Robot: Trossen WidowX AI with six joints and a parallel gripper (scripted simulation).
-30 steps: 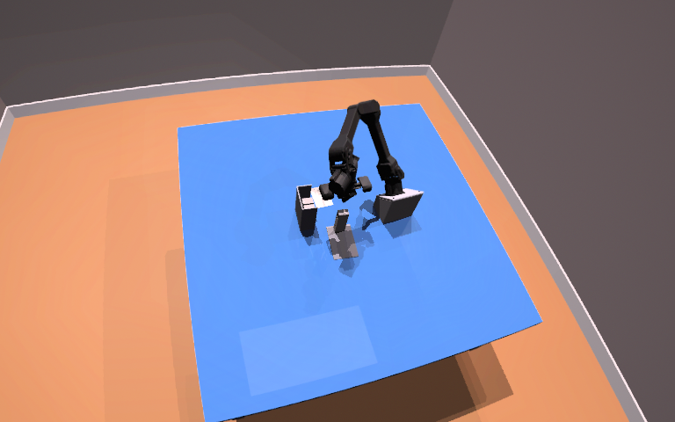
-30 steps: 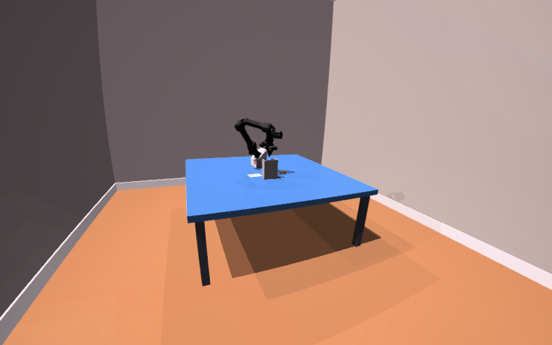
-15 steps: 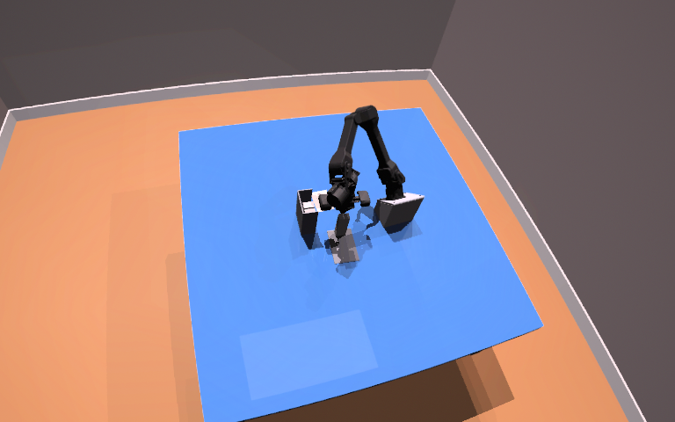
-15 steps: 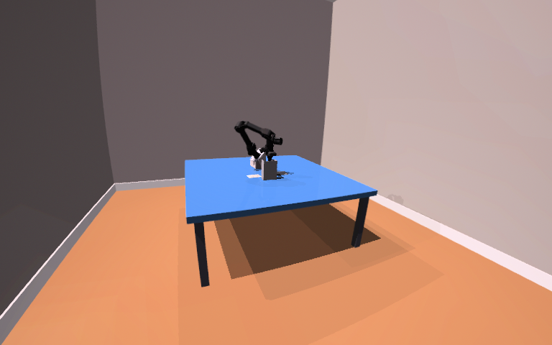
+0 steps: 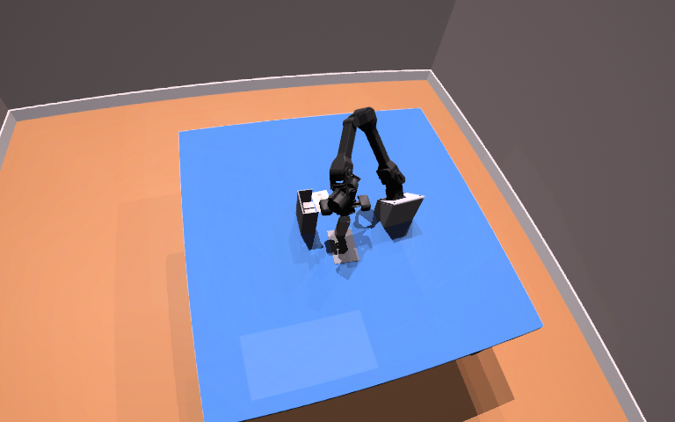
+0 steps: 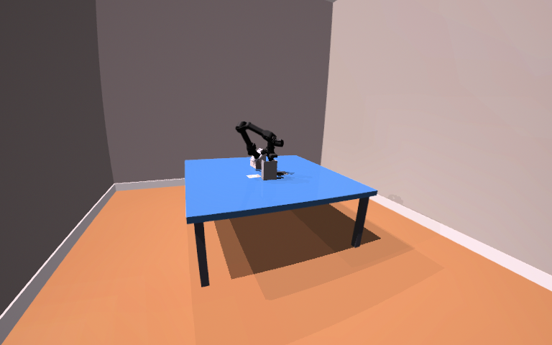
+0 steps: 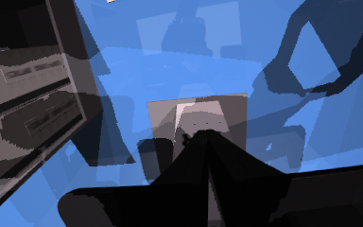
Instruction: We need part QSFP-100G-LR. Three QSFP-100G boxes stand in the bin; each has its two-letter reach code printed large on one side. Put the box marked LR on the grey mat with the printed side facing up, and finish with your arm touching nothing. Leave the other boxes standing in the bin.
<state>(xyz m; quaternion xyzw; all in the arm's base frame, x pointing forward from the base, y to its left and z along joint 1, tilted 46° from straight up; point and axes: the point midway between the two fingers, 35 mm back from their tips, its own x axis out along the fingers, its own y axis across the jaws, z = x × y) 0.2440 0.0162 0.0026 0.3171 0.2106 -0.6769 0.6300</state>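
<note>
Rising from the grey mat (image 5: 352,256) (image 7: 238,109), the loose QSFP-100G box (image 5: 343,224) (image 7: 203,115) looks tall and slim, more on end than flat, with a pale, shadow-mottled face toward the wrist camera; whether it leans is hard to judge. The gripper (image 5: 344,214) (image 6: 272,156) (image 7: 205,136) is closed with nothing between its fingers, its tips over the box in the wrist view; contact cannot be told. Mat shows along both sides of the box, and blue table (image 5: 279,288) (image 6: 228,195) (image 7: 123,80) lies between mat and bin (image 5: 307,223) (image 6: 269,170) (image 7: 85,71). The arm's pedestal (image 5: 400,214) stands across from the bin. Only a row of small dark marks shows on the box, no readable code; two boxes inside the bin carry framed labels too blurred to read, and a white sheet (image 5: 317,201) beside it has faint marks.
</note>
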